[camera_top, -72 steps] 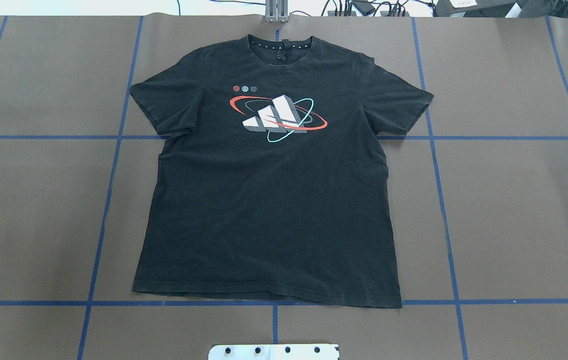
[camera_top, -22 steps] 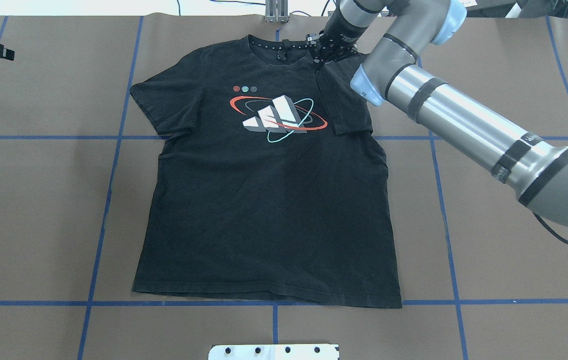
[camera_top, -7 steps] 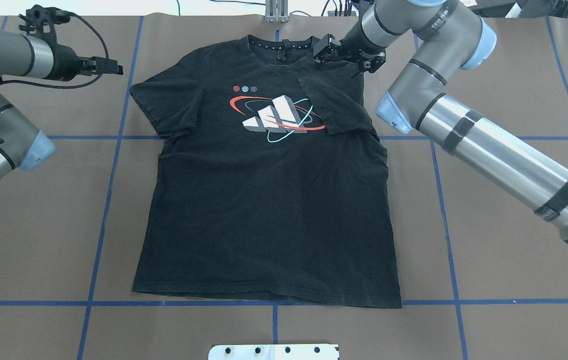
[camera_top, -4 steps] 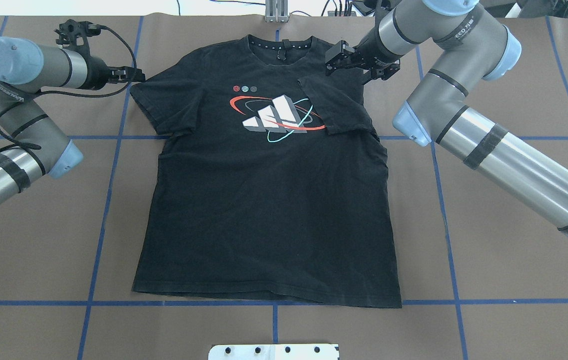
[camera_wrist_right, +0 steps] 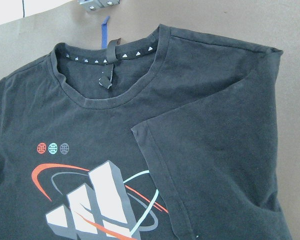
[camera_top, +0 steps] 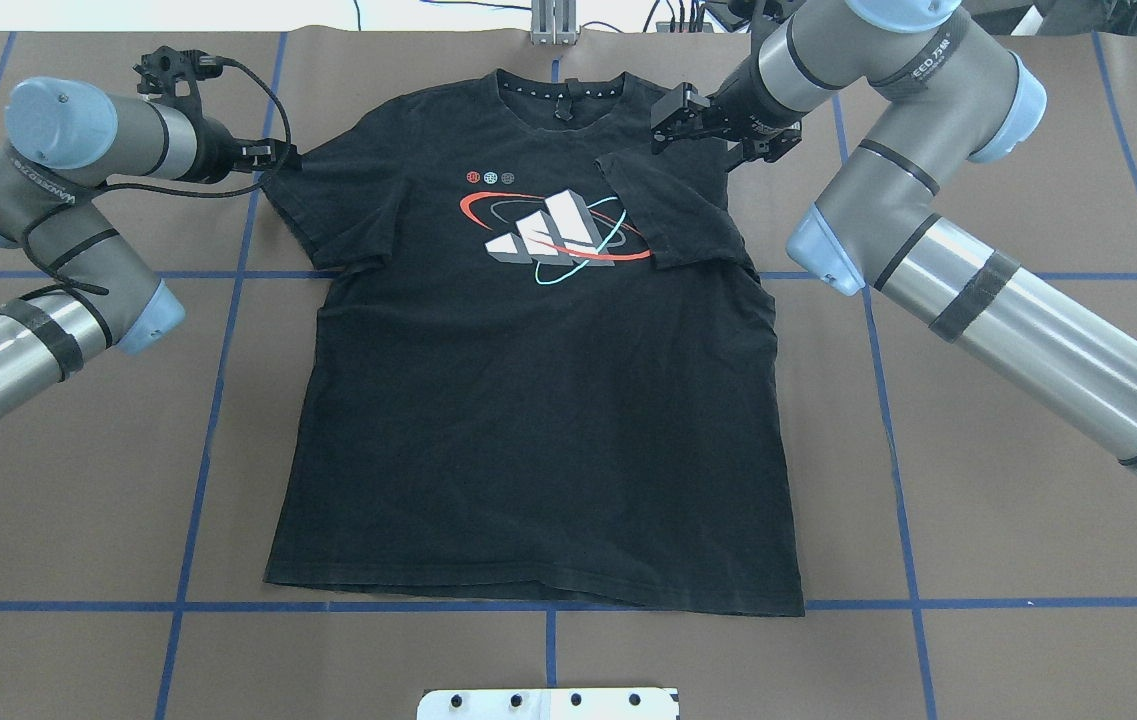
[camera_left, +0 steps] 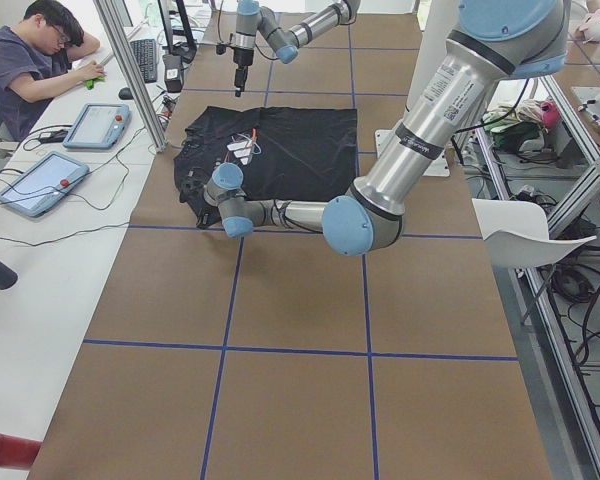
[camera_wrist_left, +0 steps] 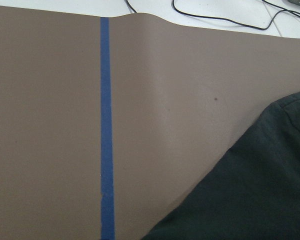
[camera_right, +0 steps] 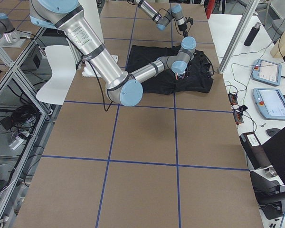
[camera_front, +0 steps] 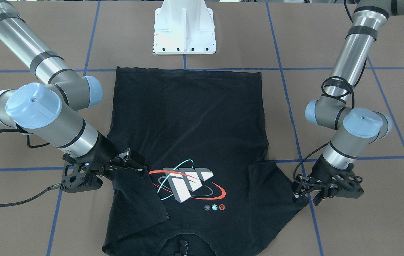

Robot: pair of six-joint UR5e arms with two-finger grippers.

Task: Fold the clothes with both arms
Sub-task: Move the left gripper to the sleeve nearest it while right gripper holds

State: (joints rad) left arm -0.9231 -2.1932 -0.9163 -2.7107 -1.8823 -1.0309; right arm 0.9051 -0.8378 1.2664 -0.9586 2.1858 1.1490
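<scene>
Black T-shirt (camera_top: 528,420) lies flat on the table (camera_top: 1008,150), logo (camera_top: 553,235) up, collar at the far edge, hem near. Right sleeve (camera_top: 673,210) is folded inward over the chest, its cuff overlapping the logo. Right gripper (camera_top: 668,122) hovers at that folded shoulder, jaws parted. Left gripper (camera_top: 283,155) sits at the tip of the spread left sleeve (camera_top: 328,200), jaws open; cannot tell whether they are moving.

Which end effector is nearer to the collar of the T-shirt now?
Right. The right end effector is close beside the collar, by the folded-in sleeve; the left end effector is farther away, at the tip of the flat sleeve.
</scene>
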